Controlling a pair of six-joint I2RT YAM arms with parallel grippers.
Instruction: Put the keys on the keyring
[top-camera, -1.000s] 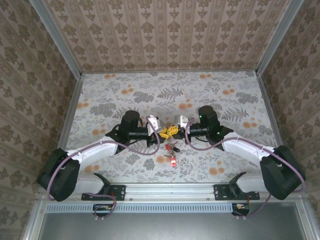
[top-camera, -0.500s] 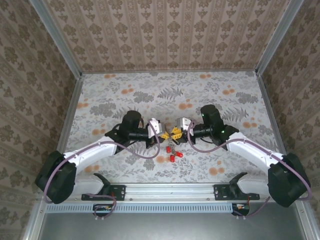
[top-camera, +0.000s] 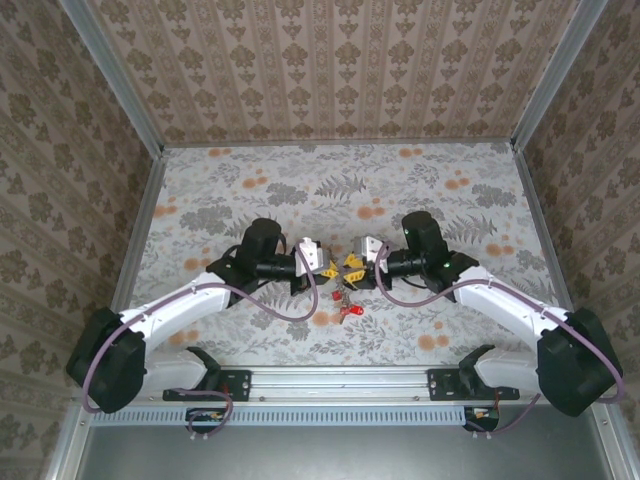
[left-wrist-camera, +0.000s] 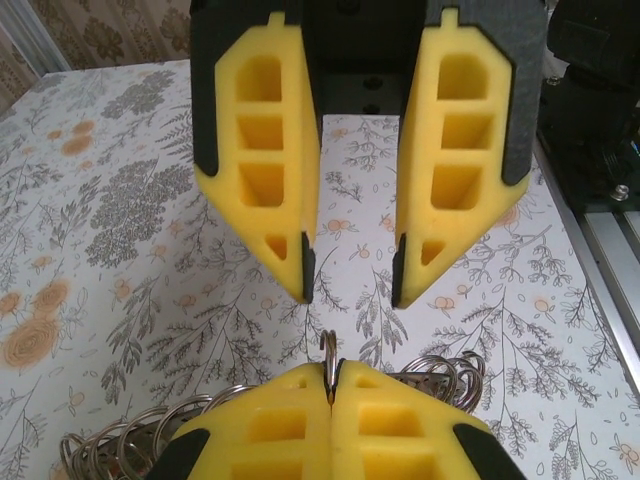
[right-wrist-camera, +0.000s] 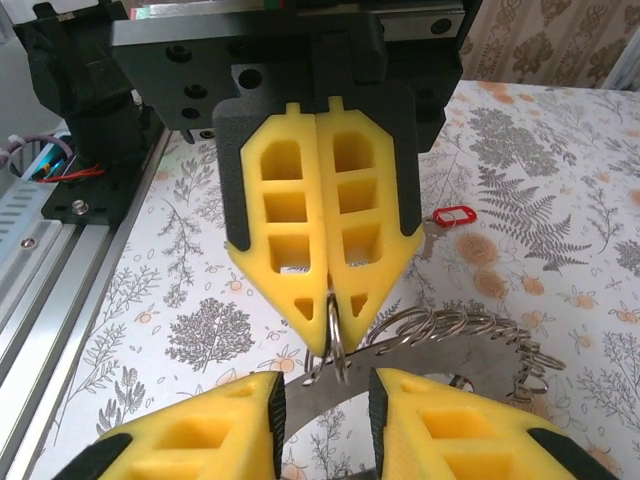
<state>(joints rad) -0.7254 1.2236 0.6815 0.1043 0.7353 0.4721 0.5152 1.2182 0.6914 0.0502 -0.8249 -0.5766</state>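
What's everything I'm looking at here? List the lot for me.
table: one, grey-and-orange floral.
walls: three, brown patterned, around the table.
rail: one, silver, table's near edge.
keys: at least two, red-headed, on the table towards the rail.
thin ring: one, silver, pinched by the left tool.
keyring: one, flat dark grey-brown, next to the thin ring.
wire rings: several, silver, bunched along the keyring.
left arm and right arm: two, white and black, purple cables.
left tool: one, yellow, shut on the thin ring.
right tool: one, yellow, open, facing the left tool.
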